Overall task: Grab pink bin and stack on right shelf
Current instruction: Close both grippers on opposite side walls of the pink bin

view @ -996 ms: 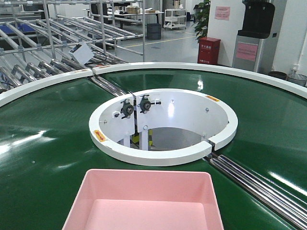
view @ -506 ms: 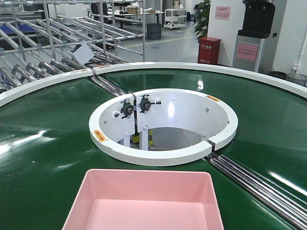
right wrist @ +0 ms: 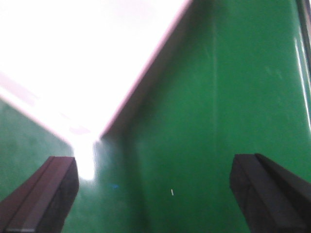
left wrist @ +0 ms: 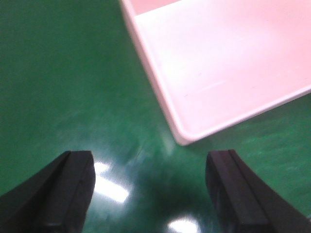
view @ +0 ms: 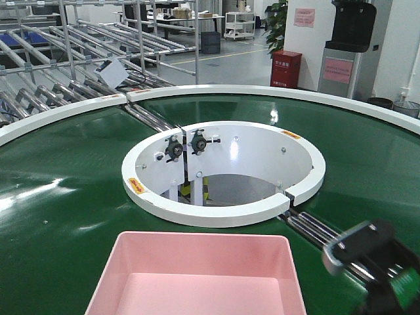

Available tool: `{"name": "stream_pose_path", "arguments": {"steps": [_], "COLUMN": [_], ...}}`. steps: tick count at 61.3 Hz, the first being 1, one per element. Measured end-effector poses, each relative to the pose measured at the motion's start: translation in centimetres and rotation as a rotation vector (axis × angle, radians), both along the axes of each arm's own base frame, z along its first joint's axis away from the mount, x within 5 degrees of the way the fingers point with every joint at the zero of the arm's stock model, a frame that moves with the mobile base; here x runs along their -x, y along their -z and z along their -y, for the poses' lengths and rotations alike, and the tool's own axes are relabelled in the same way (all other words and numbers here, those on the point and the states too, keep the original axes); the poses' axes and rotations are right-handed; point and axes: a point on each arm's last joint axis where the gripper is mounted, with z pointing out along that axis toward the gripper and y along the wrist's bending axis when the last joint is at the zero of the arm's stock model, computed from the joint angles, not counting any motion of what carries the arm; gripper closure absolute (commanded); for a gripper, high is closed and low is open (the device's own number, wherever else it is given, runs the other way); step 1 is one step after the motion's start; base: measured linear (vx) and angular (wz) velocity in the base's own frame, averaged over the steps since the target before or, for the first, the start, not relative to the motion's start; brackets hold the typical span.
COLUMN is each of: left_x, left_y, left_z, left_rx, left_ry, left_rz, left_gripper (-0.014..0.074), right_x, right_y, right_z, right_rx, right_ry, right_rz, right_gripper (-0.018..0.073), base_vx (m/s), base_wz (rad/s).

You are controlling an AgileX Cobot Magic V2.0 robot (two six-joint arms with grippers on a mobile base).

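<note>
Looking down the front view, we have the pink bin on the green conveyor belt, on the belt's near side, just in front of the white inner ring and apart from it. The bin's near end is cut off by the bottom of the picture; we see only the far wall, the two side walls and part of the floor. At the lower right corner the right arm comes in as a dark, blurred shape beside the bin's right wall; it covers part of the metal rollers that cross the belt there, and its lower half runs out of the picture, so no fingers show in this view.

Over to the left wrist view, soft but readable: the left gripper has its two black fingers spread wide, with only green belt between them; one rounded corner of the bin lies ahead and to the right, clear of both fingers, the rest running off the top and right edges.

On the right wrist view, the right gripper is released too, fingers far apart over bare belt; the bin is washed out to white glare at upper left, and only a pinkish rim line marks its edge.

Beyond the belt's far edge stand roller racks, a red cabinet and a potted plant.
</note>
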Motion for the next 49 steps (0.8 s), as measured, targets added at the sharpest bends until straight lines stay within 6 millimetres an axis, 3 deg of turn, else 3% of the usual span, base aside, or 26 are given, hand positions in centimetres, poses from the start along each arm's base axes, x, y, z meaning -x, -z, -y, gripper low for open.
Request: {"name": "stream_pose_path", "arguments": {"steps": [14,28,40,49], "left_x": [-7.0,-13.1,-16.3,-17.4], "left_y": [1.1,3.5,5.8,7.3], "left_z": [2.8,4.9,5.4,5.8], "left_rx": [-0.019,-0.071,-0.126,-0.124], "left_ry": [0.088,-0.043,-0.198,-0.220], "left_rz": [-0.066,-0.216,-0.371,-0.428], "left_gripper": [0.0002,0.0002,0.0003,0.0003], "right_x": [-6.1,-11.1,-13.5,-14.1], "right_y": [-0.8,1.5,4.2,6.0], "right_z": [-2.5,-4.5,-5.4,-5.6], "right_rx": [-0.073,-0.033,-0.011,-0.001], "right_ry": [0.190,0.292,0.390,0.439], "right_rz": [-0.089,-0.243,-0.327,-0.370], "right_gripper": [-0.0062,-0.0053,-0.0034,-0.0024], "base_vx": [0.00,0.00,0.00,0.00], "base_wz": [0.00,0.00,0.00,0.00]}}
